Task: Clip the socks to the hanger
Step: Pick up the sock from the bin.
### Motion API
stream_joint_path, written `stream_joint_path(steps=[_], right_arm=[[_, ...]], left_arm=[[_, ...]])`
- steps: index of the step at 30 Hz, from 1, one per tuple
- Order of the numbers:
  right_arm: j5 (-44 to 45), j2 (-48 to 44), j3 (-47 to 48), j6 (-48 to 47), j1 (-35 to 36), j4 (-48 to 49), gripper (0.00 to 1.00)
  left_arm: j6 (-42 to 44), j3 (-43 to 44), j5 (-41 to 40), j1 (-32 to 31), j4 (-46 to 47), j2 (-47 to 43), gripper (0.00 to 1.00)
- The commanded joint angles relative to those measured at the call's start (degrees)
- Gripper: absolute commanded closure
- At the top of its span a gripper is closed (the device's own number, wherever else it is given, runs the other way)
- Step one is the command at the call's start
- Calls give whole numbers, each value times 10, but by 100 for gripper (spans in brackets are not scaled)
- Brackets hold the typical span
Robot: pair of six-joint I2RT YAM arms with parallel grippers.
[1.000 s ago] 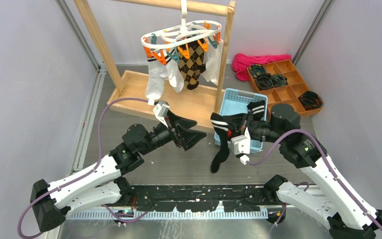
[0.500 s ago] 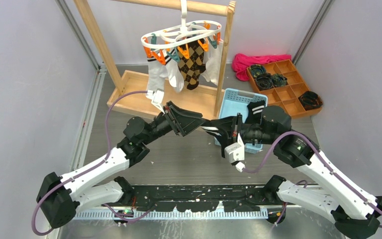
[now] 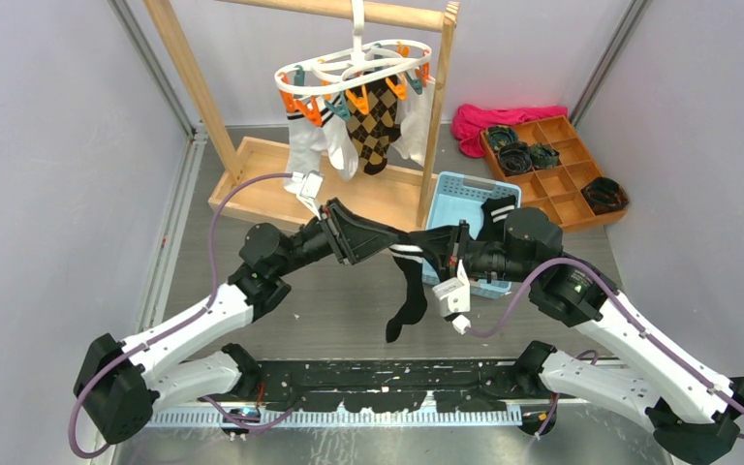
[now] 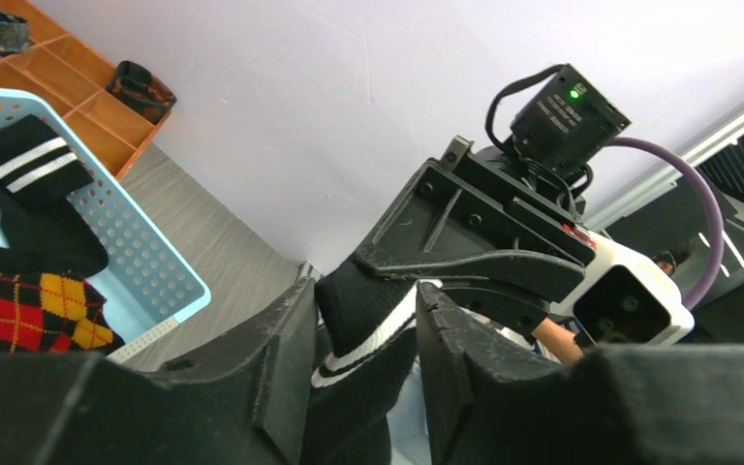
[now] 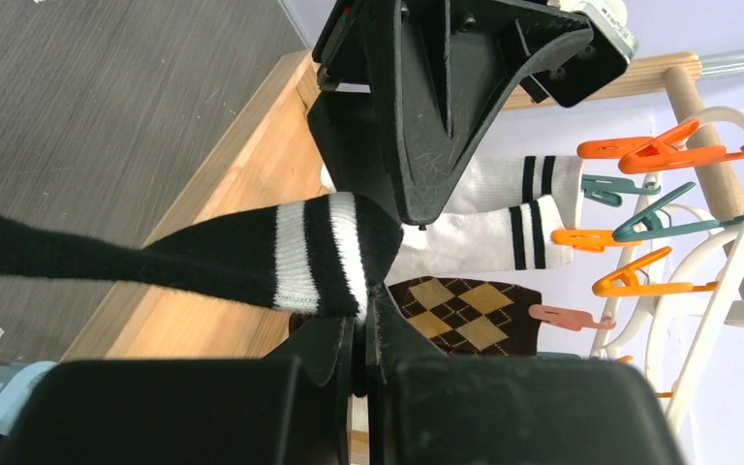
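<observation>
A sock (image 3: 409, 295) hangs between left gripper (image 3: 386, 244) and right gripper (image 3: 431, 257), before the hanger (image 3: 354, 60), with another sock (image 3: 497, 211) in the basket (image 3: 446, 184)

The left arm has moved up slightly, so the left gripper (image 3: 394, 246) now sits at the striped cuff of the black sock (image 3: 410, 294), where a second ago it hung a little apart from it. Its jaws, spread wide before, have narrowed to either side of the cuff; whether they already pinch it cannot be told. The right gripper (image 3: 429, 256), clamped on the same cuff, has shifted a little leftward to meet it. The sock's foot now dangles further left than before.
</observation>
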Motion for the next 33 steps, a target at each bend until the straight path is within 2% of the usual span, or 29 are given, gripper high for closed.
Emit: stream_joint_path(steps=[1,2,4,5,12,14,15,16,19,21,24,26,30,33], right_arm=[[11,-3,-1,-9,4,32,99],[11,-3,-1,-9,4,34,99],[11,-4,-2,-9,4,34,99],[12,-5,-3,-8,5,36,99],[24,-15,-10,0,5,38,98],[28,-20,-14,9,6,38,80],[32,-25,-18,17,6,38,62],[37,-30,-20,28,6,38,51],[48,-47,-24,75,6,15,35],[62,-56,-26,128,5,3,29],[79,-56,-24,236,3,-5,18],[65,-45,-13,339,1,-8,14],[18,-13,-2,636,-16,53,10],[-12,8,-12,757,-25,116,10]], left_arm=[[-12,30,57,4,49,10,61],[-14,34,66,4,53,15,66],[-16,41,76,4,59,25,91],[-17,44,78,4,59,27,98],[10,47,91,9,40,20,100],[54,47,90,11,6,5,100],[95,48,87,11,-17,-10,100],[136,49,83,11,-48,-18,100],[281,55,63,11,-163,-64,100],[382,58,48,11,-236,-93,100],[484,69,47,11,-297,-112,100],[540,77,78,11,-314,-114,100],[625,97,90,11,-347,-116,100],[649,103,90,11,-348,-116,100]])
